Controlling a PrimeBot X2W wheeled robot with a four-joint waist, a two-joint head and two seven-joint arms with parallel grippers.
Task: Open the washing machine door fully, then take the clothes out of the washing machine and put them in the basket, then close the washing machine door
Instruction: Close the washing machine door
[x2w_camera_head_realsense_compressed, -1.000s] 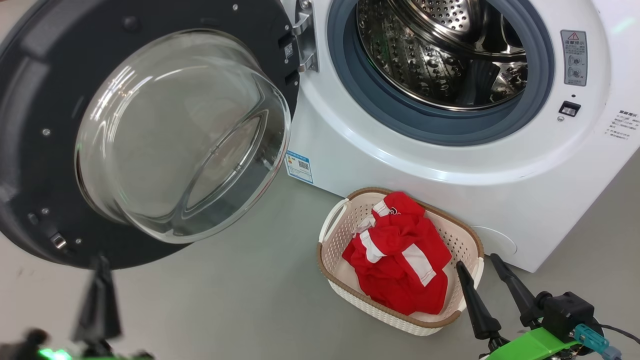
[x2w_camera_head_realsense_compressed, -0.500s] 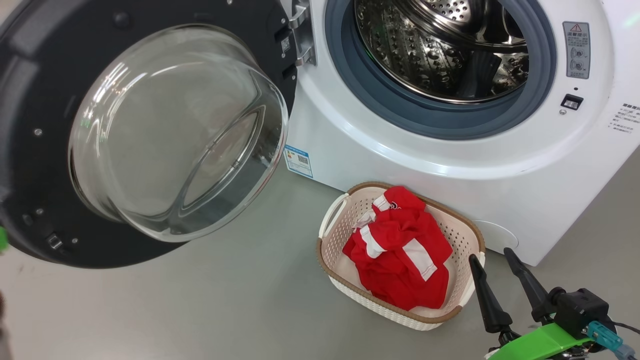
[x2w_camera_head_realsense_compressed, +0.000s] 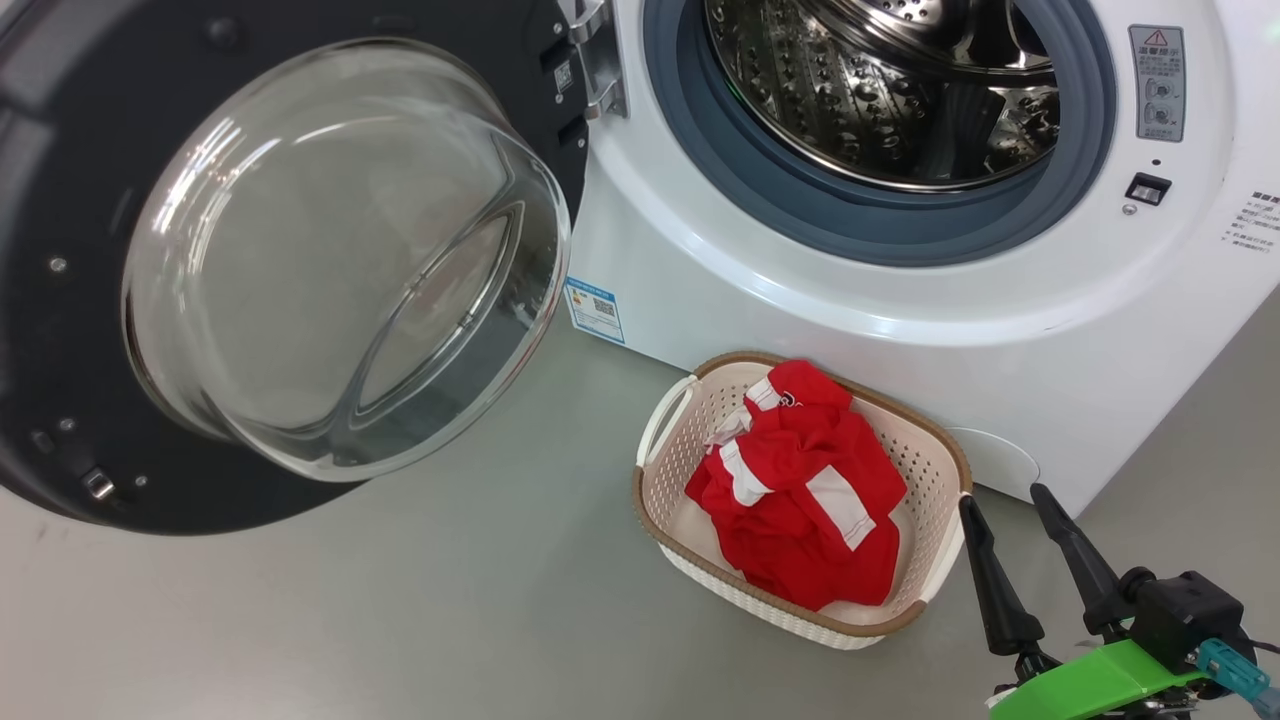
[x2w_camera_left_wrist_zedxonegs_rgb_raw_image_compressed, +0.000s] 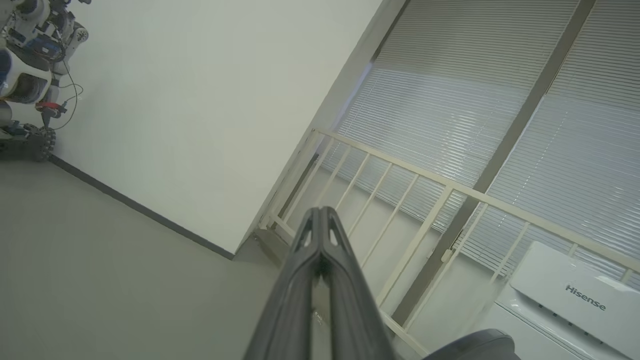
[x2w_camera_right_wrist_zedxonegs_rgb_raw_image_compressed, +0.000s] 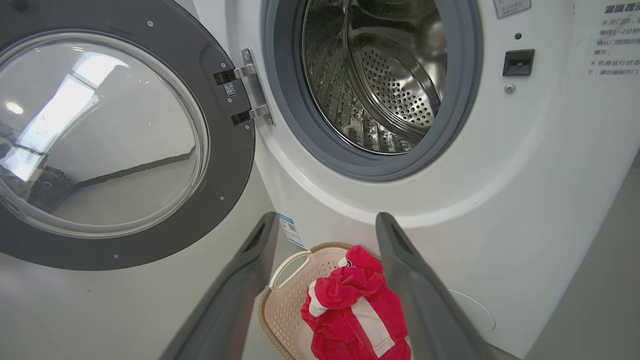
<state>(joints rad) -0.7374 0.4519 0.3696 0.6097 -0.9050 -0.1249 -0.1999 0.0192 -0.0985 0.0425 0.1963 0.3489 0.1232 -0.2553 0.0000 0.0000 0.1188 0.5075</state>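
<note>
1. A big white front-loading washing machine (x2w_camera_head_realsense_compressed: 900, 310) is seen with its large round door (x2w_camera_head_realsense_compressed: 330, 260) swung wide open to the robot's left on its hinge. The door is black-rimmed, with a bulging clear glass bowl at its centre.
2. The perforated steel drum (x2w_camera_head_realsense_compressed: 880, 90) is exposed inside the grey rubber ring (x2w_camera_head_realsense_compressed: 860, 230).
3. A small cream plastic basket (x2w_camera_head_realsense_compressed: 640, 500), perforated and edged with a brown woven-look rim, is set on the grey floor (x2w_camera_head_realsense_compressed: 450, 600). It is placed close to the machine's lower front.
4. The bright red clothes (x2w_camera_head_realsense_compressed: 800, 500), marked with white panels, are piled inside the basket.
5. The right pincer (x2w_camera_head_realsense_compressed: 1002, 497) is held just beside the basket's right end. Its two long dark fingers are spread apart and nothing is gripped between them. In the right wrist view the basket (x2w_camera_right_wrist_zedxonegs_rgb_raw_image_compressed: 285, 310) and clothes (x2w_camera_right_wrist_zedxonegs_rgb_raw_image_compressed: 355, 315) are framed between those fingers, below the drum opening.
6. The left pincer (x2w_camera_left_wrist_zedxonegs_rgb_raw_image_compressed: 320, 212) is seen in the left wrist view with its fingers pressed together, and nothing is held. It is pointed towards a pale wall (x2w_camera_left_wrist_zedxonegs_rgb_raw_image_compressed: 200, 100) and a cream railing (x2w_camera_left_wrist_zedxonegs_rgb_raw_image_compressed: 450, 187) in front of slatted blinds (x2w_camera_left_wrist_zedxonegs_rgb_raw_image_compressed: 450, 100).
</note>
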